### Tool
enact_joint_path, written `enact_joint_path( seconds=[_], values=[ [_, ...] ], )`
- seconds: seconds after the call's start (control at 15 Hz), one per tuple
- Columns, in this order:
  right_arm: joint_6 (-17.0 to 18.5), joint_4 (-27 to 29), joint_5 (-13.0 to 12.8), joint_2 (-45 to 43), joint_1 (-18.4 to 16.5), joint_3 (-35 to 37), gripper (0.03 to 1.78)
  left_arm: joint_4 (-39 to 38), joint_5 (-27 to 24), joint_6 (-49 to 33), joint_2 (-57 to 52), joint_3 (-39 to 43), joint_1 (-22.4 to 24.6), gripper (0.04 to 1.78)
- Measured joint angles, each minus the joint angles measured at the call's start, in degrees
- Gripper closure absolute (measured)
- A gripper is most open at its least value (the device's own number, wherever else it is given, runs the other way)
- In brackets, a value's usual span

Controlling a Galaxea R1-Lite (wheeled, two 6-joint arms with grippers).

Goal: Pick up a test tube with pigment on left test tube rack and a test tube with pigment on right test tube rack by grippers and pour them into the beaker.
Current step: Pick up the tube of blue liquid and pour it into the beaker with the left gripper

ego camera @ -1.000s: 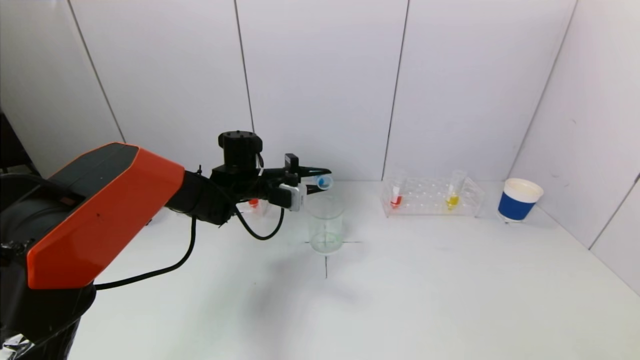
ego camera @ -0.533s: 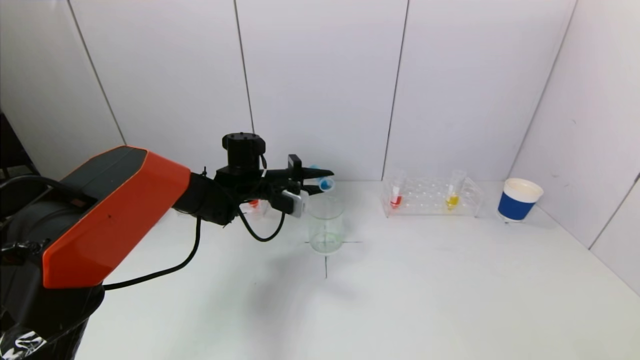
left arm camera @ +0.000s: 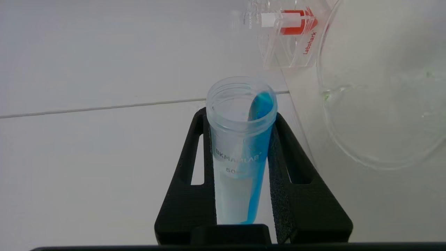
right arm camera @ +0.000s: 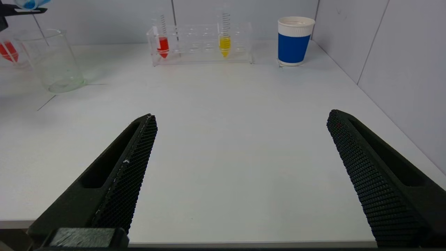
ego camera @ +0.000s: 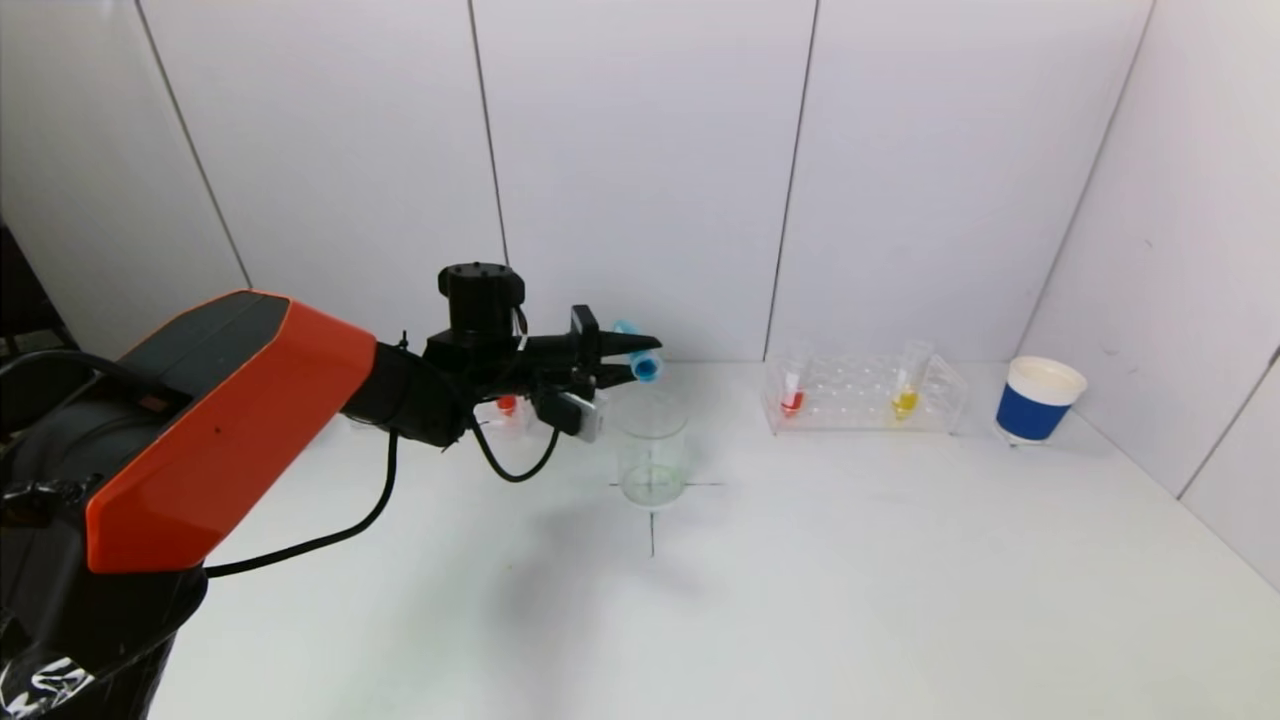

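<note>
While the left arm is stretched forward over the table (ego camera: 800,560), its left gripper (ego camera: 628,357) is held level above the beaker (ego camera: 651,447), just to the left of the rim. A blue tube (ego camera: 640,360) is clamped between the black fingers (left arm camera: 296,174), which are closed on its sides. In the left wrist view the tube (left arm camera: 240,153) is seen lying across the fingers, its open mouth on the near side and its base on the far side. Blue pigment is spread along one inner side up to the lip. From the head view the tube appears close to horizontal with its mouth toward the beaker (left arm camera: 379,87), though the exact tilt is hard to judge. The left rack (ego camera: 505,410), with a red tube, is seen behind the gripper. The right gripper (right arm camera: 240,174) is held raised at the near table edge, its fingers spread wide and holding nothing, well apart from the right rack (ego camera: 865,395).
</note>
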Motion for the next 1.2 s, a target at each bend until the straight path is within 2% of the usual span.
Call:
enact_joint_path(
  seconds=[1.2],
  values=[
    [0.0,0.0,0.0,0.0,0.0,0.0,0.04,0.28,0.2,12.32,-0.45,-0.11,0.27,1.37]
  ],
)
